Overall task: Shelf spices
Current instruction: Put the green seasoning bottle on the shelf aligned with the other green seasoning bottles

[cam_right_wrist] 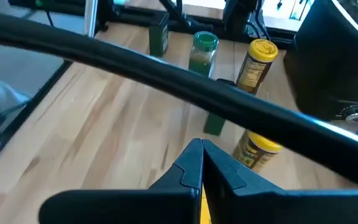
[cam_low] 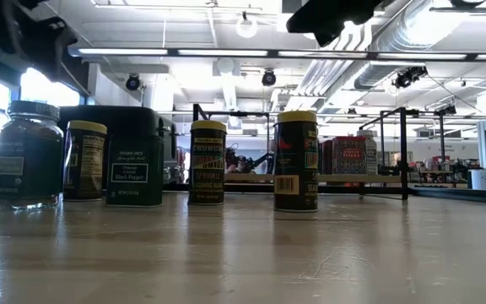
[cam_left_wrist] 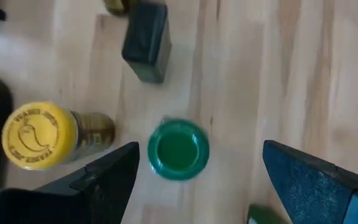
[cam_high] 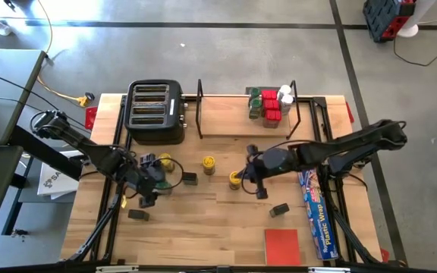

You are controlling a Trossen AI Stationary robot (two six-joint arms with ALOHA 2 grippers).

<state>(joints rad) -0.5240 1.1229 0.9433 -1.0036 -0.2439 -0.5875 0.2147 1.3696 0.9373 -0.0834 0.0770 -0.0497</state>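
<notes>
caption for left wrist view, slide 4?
Open left gripper poised above a green-lidded spice jar, yellow-lidded jar beside it.

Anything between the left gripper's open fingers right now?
No. In the left wrist view a green-lidded jar stands upright on the table, below the left gripper's open fingers, touching neither.

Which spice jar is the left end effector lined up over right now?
The green-lidded jar, seen lid-on below the open left end effector's fingers; the yellow-lidded jar sits off to one side.
</notes>
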